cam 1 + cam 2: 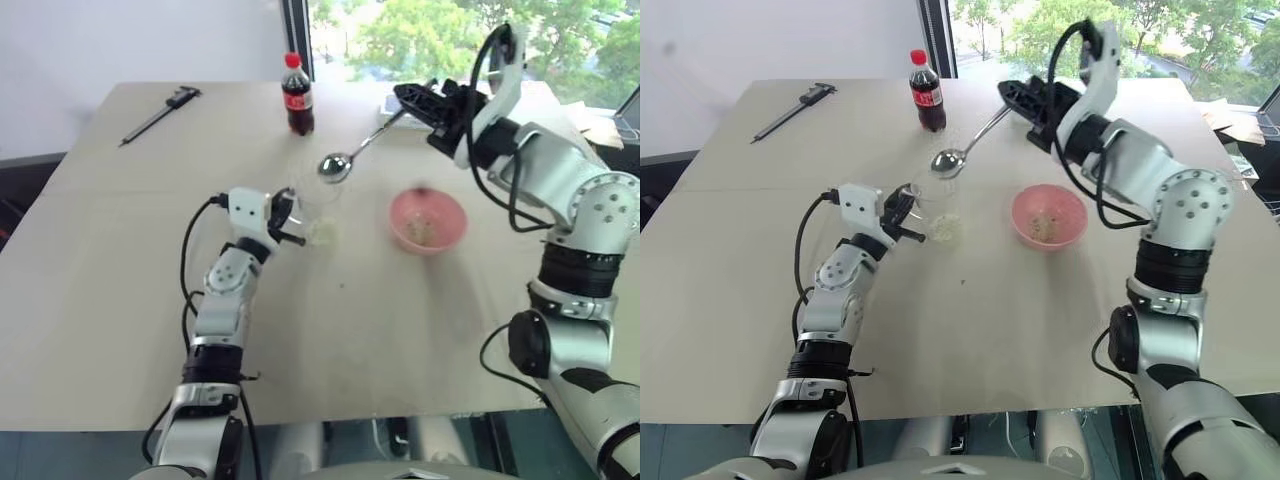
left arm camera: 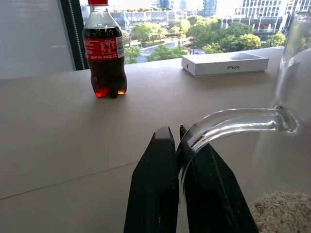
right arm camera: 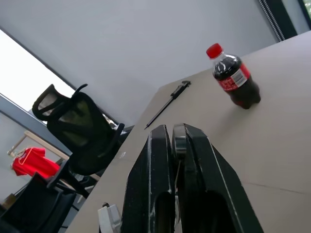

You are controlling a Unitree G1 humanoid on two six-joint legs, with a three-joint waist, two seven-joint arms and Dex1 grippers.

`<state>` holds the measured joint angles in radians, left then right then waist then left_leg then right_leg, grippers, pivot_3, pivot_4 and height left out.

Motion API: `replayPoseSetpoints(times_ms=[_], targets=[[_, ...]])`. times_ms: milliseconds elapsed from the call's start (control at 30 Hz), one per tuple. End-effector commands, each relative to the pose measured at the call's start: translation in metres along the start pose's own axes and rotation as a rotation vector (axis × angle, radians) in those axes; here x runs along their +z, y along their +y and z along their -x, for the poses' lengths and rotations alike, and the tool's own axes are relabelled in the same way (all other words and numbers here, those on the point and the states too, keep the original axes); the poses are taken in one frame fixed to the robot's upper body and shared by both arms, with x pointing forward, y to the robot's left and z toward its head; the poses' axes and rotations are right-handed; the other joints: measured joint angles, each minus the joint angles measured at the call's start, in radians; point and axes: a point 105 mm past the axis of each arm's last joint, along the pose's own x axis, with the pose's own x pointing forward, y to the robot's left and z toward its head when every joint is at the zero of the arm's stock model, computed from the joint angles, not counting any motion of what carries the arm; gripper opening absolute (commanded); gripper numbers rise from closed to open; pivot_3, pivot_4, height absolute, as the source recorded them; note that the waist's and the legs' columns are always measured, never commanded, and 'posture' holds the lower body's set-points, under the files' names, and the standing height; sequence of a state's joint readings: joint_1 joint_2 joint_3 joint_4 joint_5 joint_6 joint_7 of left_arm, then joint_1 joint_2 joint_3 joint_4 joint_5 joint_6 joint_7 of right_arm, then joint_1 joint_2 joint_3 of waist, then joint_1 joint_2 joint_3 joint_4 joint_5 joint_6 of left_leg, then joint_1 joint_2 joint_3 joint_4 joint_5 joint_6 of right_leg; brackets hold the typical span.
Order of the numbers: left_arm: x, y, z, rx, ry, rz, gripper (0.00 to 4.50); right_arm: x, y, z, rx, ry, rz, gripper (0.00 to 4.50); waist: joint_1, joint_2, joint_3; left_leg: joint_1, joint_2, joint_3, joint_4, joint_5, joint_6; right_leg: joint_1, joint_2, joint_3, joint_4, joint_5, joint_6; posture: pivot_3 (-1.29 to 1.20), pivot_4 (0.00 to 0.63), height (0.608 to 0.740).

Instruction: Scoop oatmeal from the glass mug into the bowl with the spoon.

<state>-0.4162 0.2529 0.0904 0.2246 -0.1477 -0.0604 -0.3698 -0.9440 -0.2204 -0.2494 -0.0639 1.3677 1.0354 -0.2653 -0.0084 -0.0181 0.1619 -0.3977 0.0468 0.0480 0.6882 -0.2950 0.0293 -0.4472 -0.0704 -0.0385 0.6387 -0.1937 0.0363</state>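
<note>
Roughly at the middle of the beige table (image 1: 100, 300) I saw the small clear glass mug (image 1: 938, 205), hard to pick out against the top because the glass was nearly invisible. A clump of pale flaky oatmeal (image 2: 282, 213) sat in its bottom, cut off at the edge of my left wrist view. My left gripper (image 2: 177, 160) had its two black fingers pressed together on the mug's curved glass handle. Just beside the mug, toward the table's right edge, stood the shallow round pink bowl (image 1: 1049, 217), with a little heap of beige grains in its centre.

My right gripper (image 1: 405, 100) was held above the table toward the far edge, its fingers pinched shut on the thin handle of the shiny silver metal spoon (image 1: 350, 155). The spoon's oval bowl hung over the mug's rim; I could not tell whether any oatmeal lay in it, and I could not tell whether it touched the glass.

Near the far edge stood a dark cola bottle with a red cap (image 1: 297, 95). A long dark caliper tool (image 1: 160, 113) lay toward the far left corner. A flat white phone box (image 2: 224, 63) lay near the far edge behind the mug.
</note>
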Motion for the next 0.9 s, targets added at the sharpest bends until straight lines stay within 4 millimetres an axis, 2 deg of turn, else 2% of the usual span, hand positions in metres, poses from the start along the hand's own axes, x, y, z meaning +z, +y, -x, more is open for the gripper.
replayPoseSetpoints(times_ms=[33, 200, 300, 367, 400, 500, 600, 767, 800, 833, 900], targets=[[0.008, -0.001, 0.0, -0.011, -0.027, -0.035, 0.04, -0.01, 0.005, -0.005, 0.03, 0.022, 0.041, 0.0, 0.0, 0.0, 0.0, 0.0, 0.0, 0.0, 0.0, 0.0, 0.0, 0.0, 0.0, 0.0, 0.0, 0.0, 0.0, 0.0, 0.15, 0.74], [0.008, 0.0, 0.002, -0.005, -0.027, -0.036, 0.04, -0.034, -0.005, -0.012, -0.012, 0.103, 0.142, 0.0, -0.002, 0.0, 0.0, 0.0, 0.0, 0.0, 0.0, 0.0, 0.0, 0.0, 0.0, 0.0, 0.001, 0.0, 0.0, 0.0, 0.15, 0.74], [0.008, 0.002, 0.003, 0.003, -0.025, -0.04, 0.04, -0.033, -0.003, -0.018, -0.004, 0.065, 0.189, 0.0, -0.004, 0.0, 0.0, 0.0, 0.0, 0.0, 0.0, 0.0, 0.0, 0.0, 0.0, 0.0, 0.001, 0.0, 0.0, 0.0, 0.15, 0.74], [0.007, 0.004, 0.003, 0.016, -0.023, -0.044, 0.0, -0.031, -0.002, -0.02, 0.004, 0.044, 0.223, 0.71, -0.004, 0.0, 0.0, 0.0, 0.0, 0.0, 0.0, 0.0, 0.0, 0.0, 0.0, 0.0, 0.001, 0.0, 0.0, 0.0, 0.15, 0.74], [0.007, 0.005, 0.003, 0.022, -0.023, -0.044, 0.0, -0.031, 0.0, -0.02, 0.02, 0.042, 0.223, 0.81, -0.004, 0.0, 0.0, 0.0, 0.0, 0.0, 0.0, 0.0, 0.0, 0.0, 0.0, 0.0, 0.001, 0.0, 0.0, 0.0, 0.15, 0.74], [0.007, 0.008, 0.005, 0.032, -0.022, -0.04, 0.0, -0.026, 0.004, -0.021, 0.033, -0.002, 0.237, 2.11, -0.004, 0.0, 0.0, 0.0, 0.0, 0.0, 0.0, 0.0, 0.0, 0.0, 0.0, 0.0, 0.001, 0.0, 0.0, 0.0, 0.15, 0.74], [0.005, 0.01, 0.007, 0.034, -0.017, -0.025, 0.0, -0.016, 0.002, -0.021, 0.007, -0.064, 0.292, 3.64, -0.005, 0.0, 0.0, 0.001, 0.0, 0.0, 0.0, 0.0, 0.0, 0.0, 0.0, 0.0, 0.001, 0.0, 0.0, 0.0, 0.15, 0.74], [0.005, 0.009, 0.008, 0.021, -0.022, 0.0, 0.0, -0.003, -0.003, -0.017, -0.019, -0.131, 0.324, 3.64, -0.006, 0.0, 0.0, 0.001, 0.0, 0.0, 0.0, 0.0, 0.0, 0.0, 0.0, 0.0, 0.001, 0.0, 0.0, 0.0, 0.15, 0.74], [0.005, 0.01, 0.009, 0.022, -0.021, 0.0, 0.76, -0.002, -0.003, -0.016, -0.018, -0.135, 0.326, 3.7, -0.006, 0.0, 0.0, 0.001, 0.0, 0.0, 0.0, 0.0, 0.0, 0.0, 0.0, 0.0, 0.001, 0.0, 0.0, 0.0, 0.15, 0.74], [0.005, 0.01, 0.009, 0.023, -0.02, -0.002, 1.0, -0.002, -0.003, -0.015, -0.017, -0.137, 0.328, 3.7, -0.006, 0.0, 0.0, 0.001, 0.0, 0.0, 0.0, 0.0, 0.0, 0.0, 0.0, 0.0, 0.001, 0.0, 0.0, 0.0, 0.15, 0.74], [0.005, 0.011, 0.01, 0.024, -0.017, -0.005, 1.91, -0.002, -0.003, -0.015, -0.017, -0.141, 0.333, 3.7, -0.005, 0.0, 0.0, 0.001, 0.0, 0.0, 0.0, 0.0, 0.0, 0.0, 0.0, 0.0, 0.001, 0.0, 0.0, 0.0, 0.15, 0.74]])
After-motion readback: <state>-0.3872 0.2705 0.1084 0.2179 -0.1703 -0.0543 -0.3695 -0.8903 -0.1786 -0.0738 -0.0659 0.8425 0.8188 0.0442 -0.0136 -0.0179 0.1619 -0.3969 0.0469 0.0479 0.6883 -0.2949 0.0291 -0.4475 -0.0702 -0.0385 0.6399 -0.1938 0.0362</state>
